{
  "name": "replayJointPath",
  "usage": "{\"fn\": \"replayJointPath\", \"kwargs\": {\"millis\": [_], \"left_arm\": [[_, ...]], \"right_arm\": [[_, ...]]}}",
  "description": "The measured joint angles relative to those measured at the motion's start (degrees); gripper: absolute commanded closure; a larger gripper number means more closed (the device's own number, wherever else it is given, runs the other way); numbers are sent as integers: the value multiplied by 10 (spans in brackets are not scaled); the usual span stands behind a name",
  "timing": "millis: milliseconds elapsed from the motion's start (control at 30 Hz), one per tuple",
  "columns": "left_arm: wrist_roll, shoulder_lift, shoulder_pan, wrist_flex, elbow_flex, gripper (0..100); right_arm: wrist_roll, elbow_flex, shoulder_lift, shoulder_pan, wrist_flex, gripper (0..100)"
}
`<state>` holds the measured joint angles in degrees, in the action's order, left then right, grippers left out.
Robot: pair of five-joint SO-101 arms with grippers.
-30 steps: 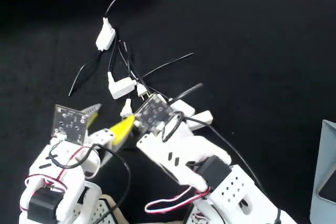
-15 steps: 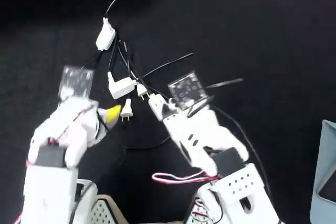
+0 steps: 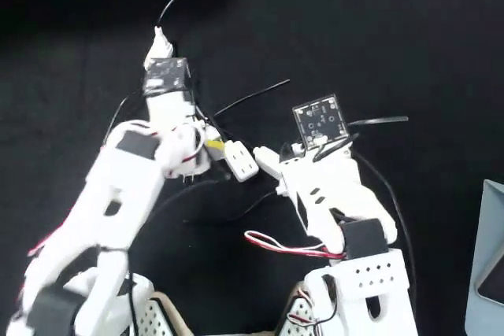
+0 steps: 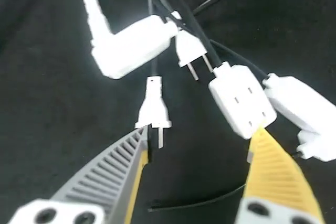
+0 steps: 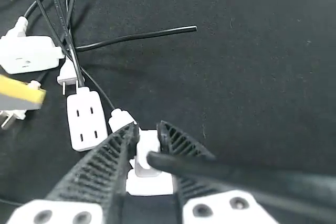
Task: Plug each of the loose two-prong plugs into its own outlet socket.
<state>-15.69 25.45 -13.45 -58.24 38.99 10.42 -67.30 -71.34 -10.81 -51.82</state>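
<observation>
A loose two-prong plug (image 4: 153,116) lies on the black cloth between the fingers of my open left gripper (image 4: 201,136), close to the grey finger (image 4: 118,174). A second loose plug (image 4: 189,51) lies just beyond it, beside a white two-outlet socket block (image 4: 241,100). From above, the left gripper (image 3: 206,151) sits over the cable cluster, next to that socket block (image 3: 240,160). My right gripper (image 5: 147,129) is shut on a white connector block (image 5: 148,169), which lies just right of the socket block (image 5: 86,119). The same gripper (image 3: 268,164) shows from above.
A white angled adapter (image 4: 131,45) and another outlet (image 5: 29,53) lie among several black cables (image 5: 131,36). One more white connector (image 3: 157,49) sits at the far end of the cluster. A grey bin (image 3: 490,265) stands at the right edge.
The left arm swung from the front left forward over the plug cluster. The right arm moved right with the white block in its gripper, and the loose cable end shifted right too.
</observation>
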Motion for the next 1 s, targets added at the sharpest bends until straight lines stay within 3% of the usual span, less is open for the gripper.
{"fn": "replayJointPath", "kwargs": {"millis": [333,567,867,1000], "left_arm": [[-80,-243,-45,4,-155,700],[-97,-395,-46,4,-261,701],[-97,-449,-47,4,-297,701],[-91,-449,-51,-48,-297,701]], "right_arm": [[7,0,0,17,-24,987],[7,0,0,40,-24,987],[7,0,0,40,-24,987],[7,0,0,40,-24,987]]}}
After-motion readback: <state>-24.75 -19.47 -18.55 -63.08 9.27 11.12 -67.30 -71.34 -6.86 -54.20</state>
